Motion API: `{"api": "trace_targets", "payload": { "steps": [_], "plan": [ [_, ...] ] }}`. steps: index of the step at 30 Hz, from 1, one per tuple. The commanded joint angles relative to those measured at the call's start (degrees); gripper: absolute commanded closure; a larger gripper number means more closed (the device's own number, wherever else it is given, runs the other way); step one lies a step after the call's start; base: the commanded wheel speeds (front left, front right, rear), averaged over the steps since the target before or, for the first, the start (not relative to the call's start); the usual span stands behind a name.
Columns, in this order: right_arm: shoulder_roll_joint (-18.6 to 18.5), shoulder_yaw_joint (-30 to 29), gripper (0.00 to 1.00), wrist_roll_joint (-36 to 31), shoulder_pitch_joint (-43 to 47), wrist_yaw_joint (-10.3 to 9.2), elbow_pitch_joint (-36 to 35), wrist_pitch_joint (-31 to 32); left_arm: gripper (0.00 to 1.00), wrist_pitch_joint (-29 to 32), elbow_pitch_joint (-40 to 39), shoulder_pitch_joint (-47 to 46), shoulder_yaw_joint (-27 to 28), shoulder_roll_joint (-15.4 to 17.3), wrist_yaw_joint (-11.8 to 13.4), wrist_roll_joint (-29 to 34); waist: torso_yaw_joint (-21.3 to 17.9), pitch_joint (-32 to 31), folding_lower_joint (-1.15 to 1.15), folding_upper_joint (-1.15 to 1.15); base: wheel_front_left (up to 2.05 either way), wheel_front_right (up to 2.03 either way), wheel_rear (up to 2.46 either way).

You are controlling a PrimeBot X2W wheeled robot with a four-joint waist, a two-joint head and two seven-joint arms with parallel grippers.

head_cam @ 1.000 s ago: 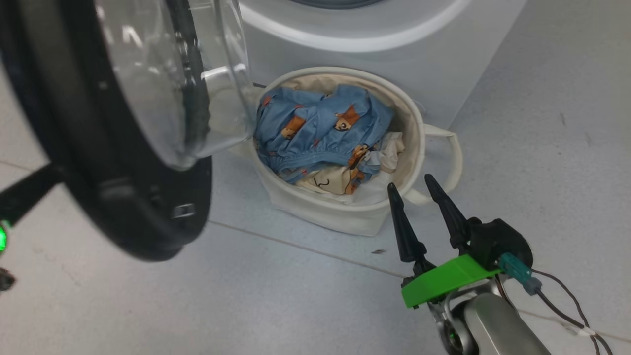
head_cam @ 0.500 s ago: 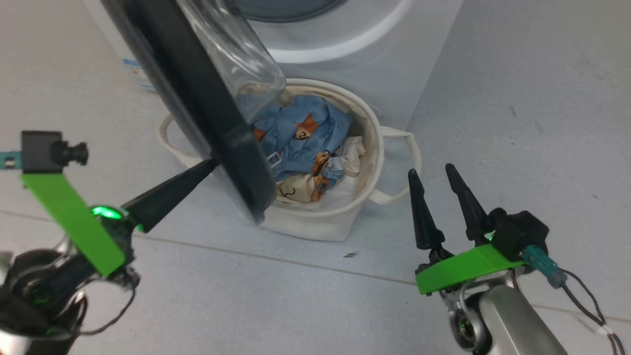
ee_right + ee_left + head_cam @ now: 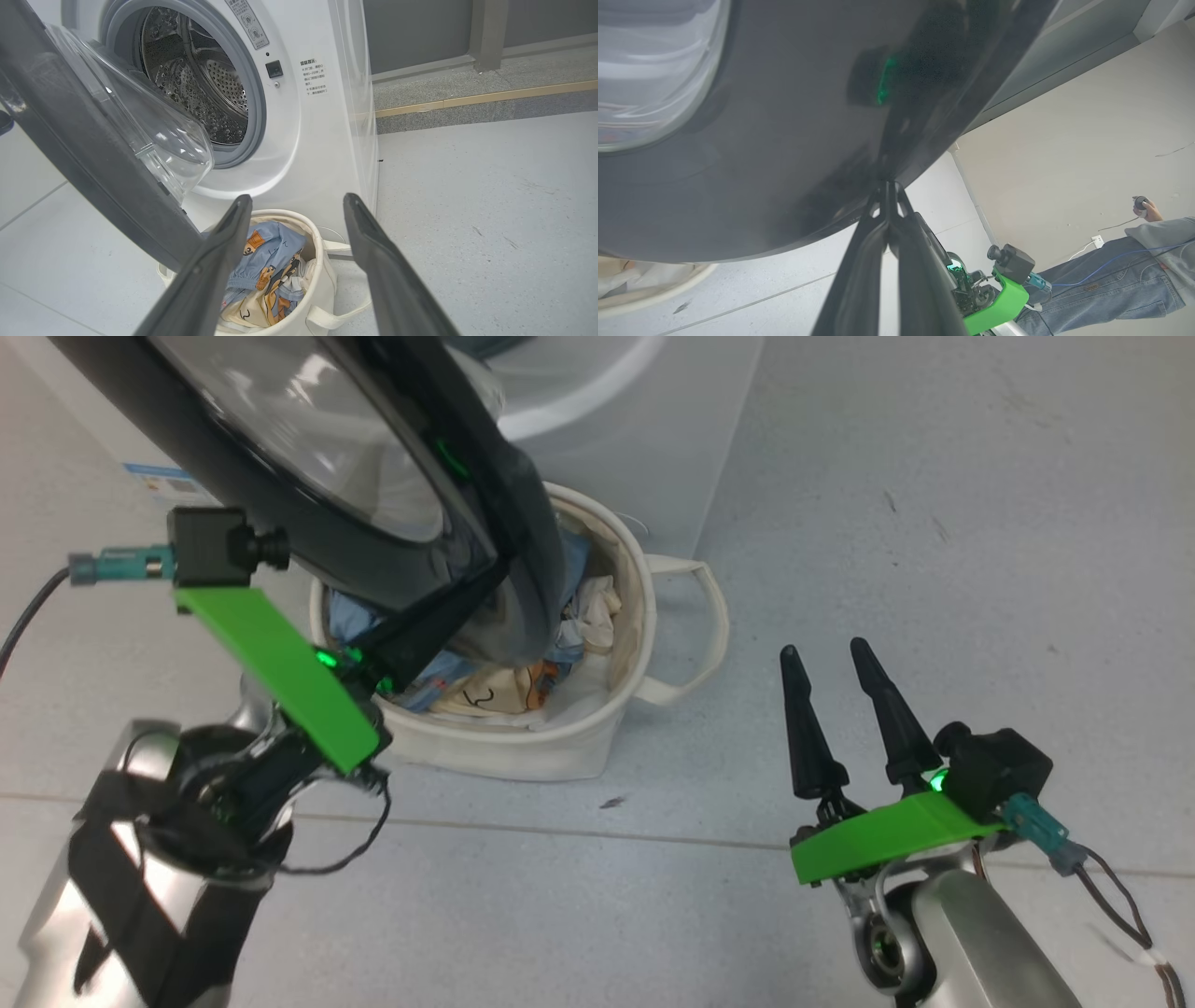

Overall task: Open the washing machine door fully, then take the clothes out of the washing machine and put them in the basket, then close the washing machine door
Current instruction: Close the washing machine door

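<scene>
With the clothes lying in the basket before the washing machine, the left gripper, jaws clenched on nothing, presses the half-open washing machine door, apparently to shut it; the right gripper hangs spread, empty.

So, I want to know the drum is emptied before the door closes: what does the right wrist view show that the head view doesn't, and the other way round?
Right wrist view, not head view: the drum, bare perforated steel in the part visible. Head view, not right wrist view: the left gripper, shut, its tips against the black ring of the washing machine door. Both: that door standing part-open, the basket with the clothes in it, and the open right gripper.
</scene>
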Motion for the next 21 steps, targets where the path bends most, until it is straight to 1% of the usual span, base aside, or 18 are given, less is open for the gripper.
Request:
{"api": "trace_targets", "payload": {
  "steps": [1,8,12,15,18,20,21],
  "plan": [
    [0.76,0.86,0.0,0.35,-1.2,0.22,-2.17,-0.71,1.0,-0.78,-1.42,-3.02,1.91,1.05,-0.38,0.52,-0.59,0.62,0.0,0.0,0.0,0.0,0.0],
    [0.76,0.77,0.0,0.92,-1.77,0.22,-2.54,-0.71,1.0,-6.79,3.25,-8.76,-1.54,-0.37,-0.39,1.18,-1.74,2.68,0.0,0.0,0.0,0.0,0.0],
    [0.76,0.67,0.0,1.06,-2.1,0.22,-2.74,-0.71,1.0,-9.54,5.25,-10.61,-3.51,-0.13,-0.39,0.56,-1.79,3.35,0.0,0.0,0.0,0.0,0.0],
    [0.76,0.38,0.0,1.05,-2.17,0.22,-2.84,-0.71,1.0,-11.08,5.8,-10.58,-5.02,1.11,-0.39,-0.15,-1.39,3.11,0.0,0.0,0.0,0.0,0.0],
    [0.76,0.33,0.0,1.06,-2.02,0.22,-3.14,-0.71,1.0,-13.55,5.73,-9.58,-6.36,3.23,-0.39,0.27,-0.65,2.07,0.0,0.0,0.0,0.0,0.0],
    [0.76,0.47,0.0,0.96,-1.83,0.22,-3.29,-0.71,1.0,-17.2,5.33,-8.7,-7.02,5.19,-0.39,2.5,-0.04,1.01,0.0,0.0,0.0,0.0,0.0],
    [0.76,0.55,0.0,0.84,-1.72,0.22,-3.35,-0.71,1.0,-19.53,5.13,-8.19,-7.84,6.68,-0.39,5.03,0.32,0.39,0.0,0.0,0.0,0.0,0.0]
  ]
}}
